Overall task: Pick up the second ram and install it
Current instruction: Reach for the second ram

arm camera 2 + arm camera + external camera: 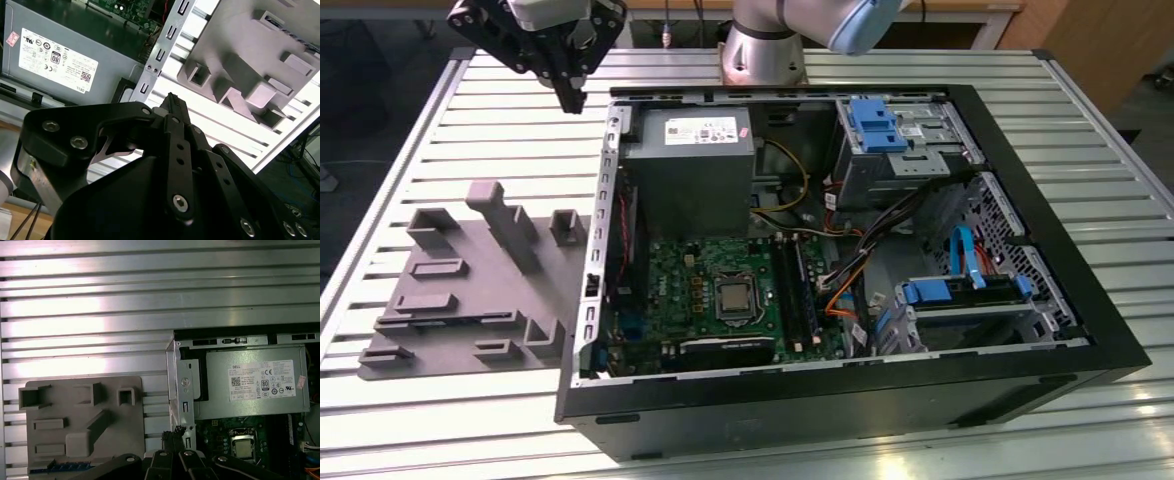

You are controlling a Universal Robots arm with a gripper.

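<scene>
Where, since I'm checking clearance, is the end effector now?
The end effector hangs at the exterior view's upper left, over the slatted table, beside the computer case's corner.

Exterior view: fixed off-arm, high, tilted down, takes in the whole slatted table [480,130]. Open PC case [854,410] sits centre, grey tray [480,300] on the exterior view's left, arm base [761,55] at the far side. First wrist view: well above, facing straight down past the gripper [174,435]. Second wrist view: tight behind the gripper body, oblique, looking along it toward the table. All three overlap on the grey tray and the power supply [687,170]
</scene>
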